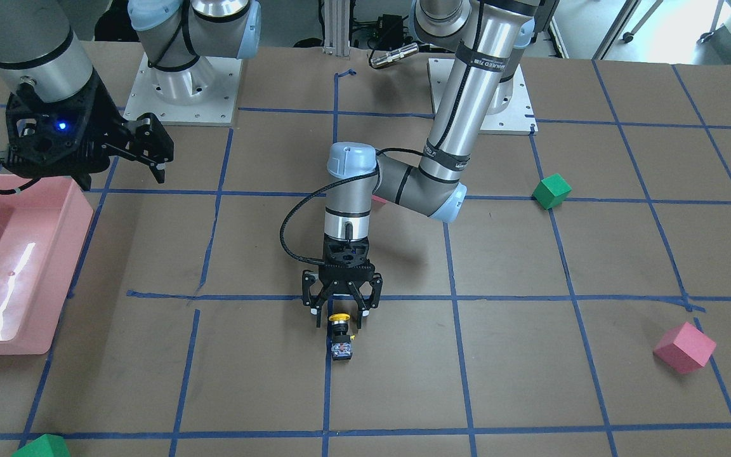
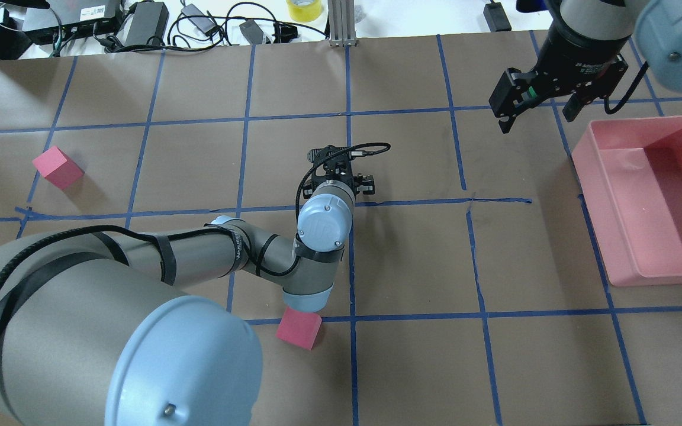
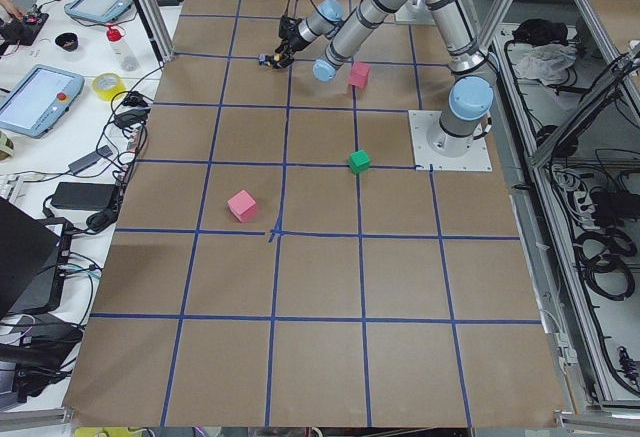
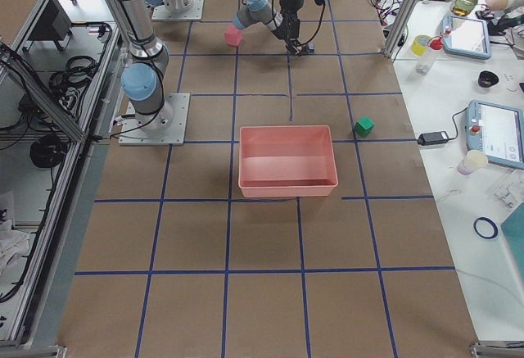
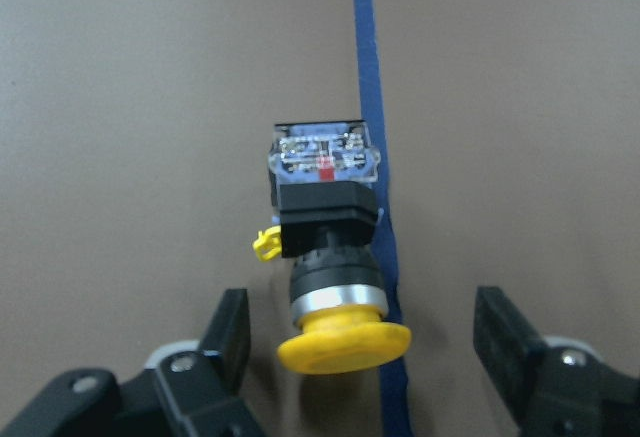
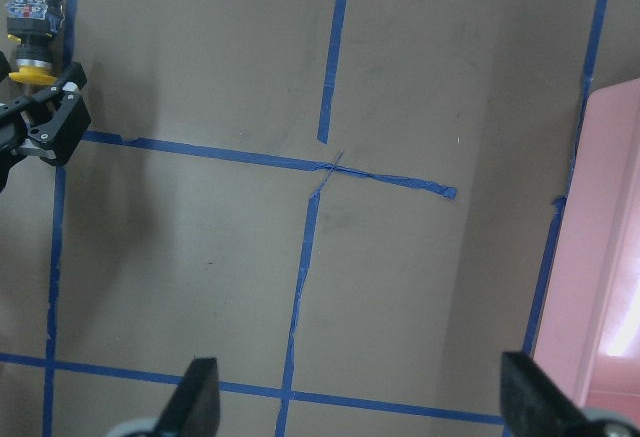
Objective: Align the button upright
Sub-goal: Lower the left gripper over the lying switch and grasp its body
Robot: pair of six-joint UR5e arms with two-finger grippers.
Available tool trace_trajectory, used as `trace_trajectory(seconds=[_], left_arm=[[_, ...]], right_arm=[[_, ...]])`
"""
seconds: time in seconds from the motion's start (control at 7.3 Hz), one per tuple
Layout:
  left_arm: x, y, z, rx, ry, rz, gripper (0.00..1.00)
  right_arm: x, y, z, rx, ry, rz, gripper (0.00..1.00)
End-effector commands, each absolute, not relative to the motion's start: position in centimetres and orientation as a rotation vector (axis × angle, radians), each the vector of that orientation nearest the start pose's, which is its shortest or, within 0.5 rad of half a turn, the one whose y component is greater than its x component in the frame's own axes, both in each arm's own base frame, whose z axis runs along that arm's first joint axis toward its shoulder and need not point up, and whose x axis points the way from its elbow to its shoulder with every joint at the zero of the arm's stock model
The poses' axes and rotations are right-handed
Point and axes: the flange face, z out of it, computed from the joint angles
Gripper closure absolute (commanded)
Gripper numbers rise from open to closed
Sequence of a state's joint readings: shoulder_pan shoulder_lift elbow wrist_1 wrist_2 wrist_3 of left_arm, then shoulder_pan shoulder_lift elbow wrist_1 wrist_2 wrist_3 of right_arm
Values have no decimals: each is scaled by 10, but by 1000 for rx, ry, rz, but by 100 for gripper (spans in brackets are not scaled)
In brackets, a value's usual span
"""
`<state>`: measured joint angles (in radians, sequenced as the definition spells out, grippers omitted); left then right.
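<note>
In the front-facing view, far left, the right gripper (image 1: 153,152) hangs beside the pink bin (image 1: 67,266), its 2 fingers spread wide on nothing. At centre, the left gripper (image 1: 339,312) points down, jaws apart, straddling the yellow cap of the button (image 1: 341,336) without touching it. The button lies on its side along a blue tape line, base pointing away from the wrist. Further right sit a green cube (image 1: 551,191) and a pink cube (image 1: 684,347). The step looks like the pre-grasp: next, the jaws should close on the cap or black body, then lift and tip it through 90 degrees onto its base.
</note>
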<state>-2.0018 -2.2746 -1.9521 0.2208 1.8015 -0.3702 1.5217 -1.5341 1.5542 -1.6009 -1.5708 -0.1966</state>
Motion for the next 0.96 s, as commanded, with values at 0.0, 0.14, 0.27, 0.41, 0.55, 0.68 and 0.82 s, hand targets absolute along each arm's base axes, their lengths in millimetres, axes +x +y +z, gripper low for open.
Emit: trace_trajectory(seconds=[0.0, 0.14, 0.27, 0.41, 0.55, 0.68, 0.82], left_arm=[[-349, -497, 130, -41, 2986, -1153, 27], [-349, -497, 131, -42, 2986, -1155, 30], [-349, -498, 131, -42, 2986, -1157, 34], [-349, -497, 131, -44, 2987, -1155, 37], [-349, -497, 131, -44, 2987, -1155, 41], [-349, -497, 131, -44, 2987, -1155, 44], [-349, -497, 131, -44, 2987, -1155, 50]], right_arm=[[110, -513, 484, -236, 3129, -27, 0], [111, -509, 488, -241, 3130, -39, 0], [116, -505, 492, -255, 3130, -49, 0], [117, -505, 491, -258, 3131, -46, 0], [117, -504, 492, -258, 3131, -51, 0], [116, -505, 492, -258, 3134, -48, 0], [116, -505, 492, -261, 3142, -47, 0]])
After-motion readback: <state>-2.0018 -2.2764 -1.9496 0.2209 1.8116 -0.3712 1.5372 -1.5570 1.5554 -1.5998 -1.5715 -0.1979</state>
